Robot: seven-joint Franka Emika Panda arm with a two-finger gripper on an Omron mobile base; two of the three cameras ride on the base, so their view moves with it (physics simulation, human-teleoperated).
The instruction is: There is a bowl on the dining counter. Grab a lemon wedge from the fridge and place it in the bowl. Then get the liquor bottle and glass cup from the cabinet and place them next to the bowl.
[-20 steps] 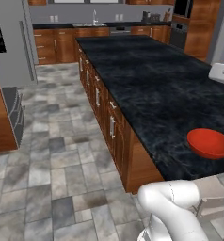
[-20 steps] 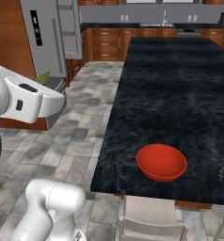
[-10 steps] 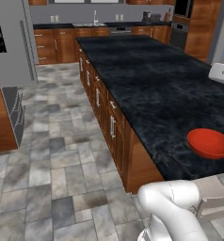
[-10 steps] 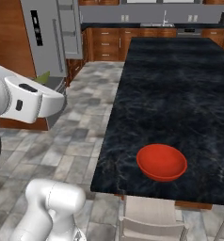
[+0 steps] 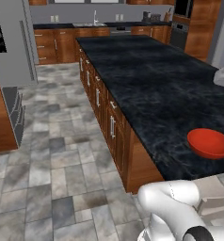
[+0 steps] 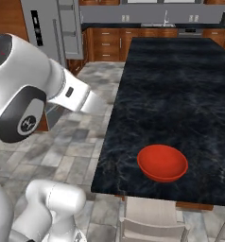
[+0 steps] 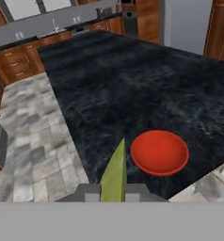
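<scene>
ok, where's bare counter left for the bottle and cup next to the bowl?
The dining counter is bare black top apart from the bowl, which sits close to the near edge. Free patches: the whole stretch behind the bowl toward the far end, and both flanks of it. Tightest is the narrow strip between bowl and near edge.
</scene>
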